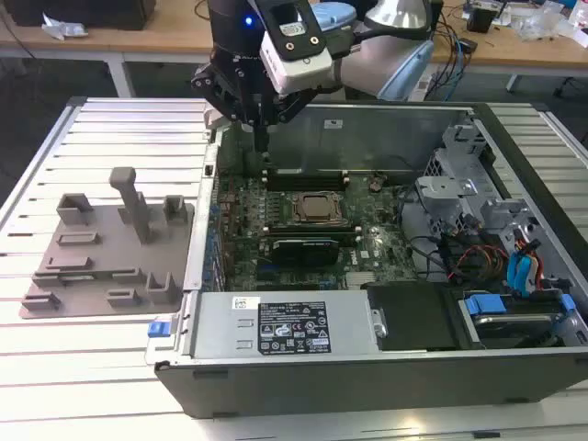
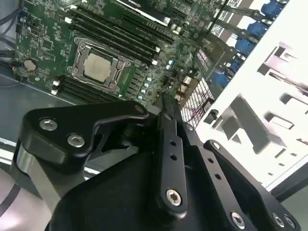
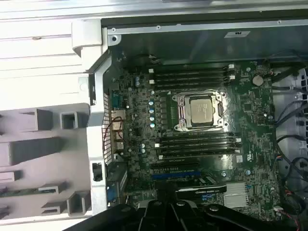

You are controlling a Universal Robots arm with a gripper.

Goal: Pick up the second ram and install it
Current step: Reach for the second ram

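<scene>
Grey plastic tray (image 1: 101,276) sits on the slatted worktop (image 1: 92,377) at the exterior view's left. In the first wrist view a thin green strip, seemingly the second ram (image 3: 14,192), lies flat in one of its slots. Right of the tray stands the open computer case (image 1: 367,390), holding the motherboard (image 1: 243,230). Above its far left corner hangs the gripper (image 1: 263,145), fingers drawn together, holding nothing.

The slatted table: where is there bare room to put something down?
In the exterior view, the slatted table is bare beyond the grey tray, and again nearer the camera, beside the computer case. Inside the case is crowded: motherboard, cables, the gripper above.
</scene>
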